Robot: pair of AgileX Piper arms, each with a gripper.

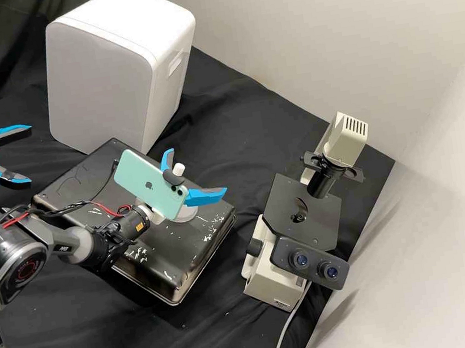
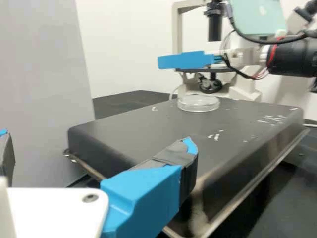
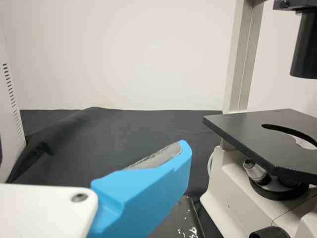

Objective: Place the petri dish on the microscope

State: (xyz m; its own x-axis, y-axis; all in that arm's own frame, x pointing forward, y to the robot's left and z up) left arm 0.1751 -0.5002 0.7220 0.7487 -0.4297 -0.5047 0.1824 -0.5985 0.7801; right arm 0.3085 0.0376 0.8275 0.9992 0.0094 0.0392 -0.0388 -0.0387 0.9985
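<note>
Right claw (image 1: 197,172): spread, empty, over the dish.
Petri dish (image 2: 198,102): just beneath that claw, on tray (image 1: 158,263).
Microscope (image 1: 300,211): beyond the claw, well apart.
Risk: shallow rim may slip if fingers close off-centre.

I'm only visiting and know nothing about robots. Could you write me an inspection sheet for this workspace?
Surface: black cloth, with an upturned dark tray on it.
Job's things: dish on the tray, not yet on the microscope beside it.
Clutter: white box behind the tray.
Pincers: left pincer open, off to the tray's side; right pincer open, above the dish.
Cables: red and black wires behind the right pincer; grey cord from the microscope.
Surroundings: white walls.
</note>
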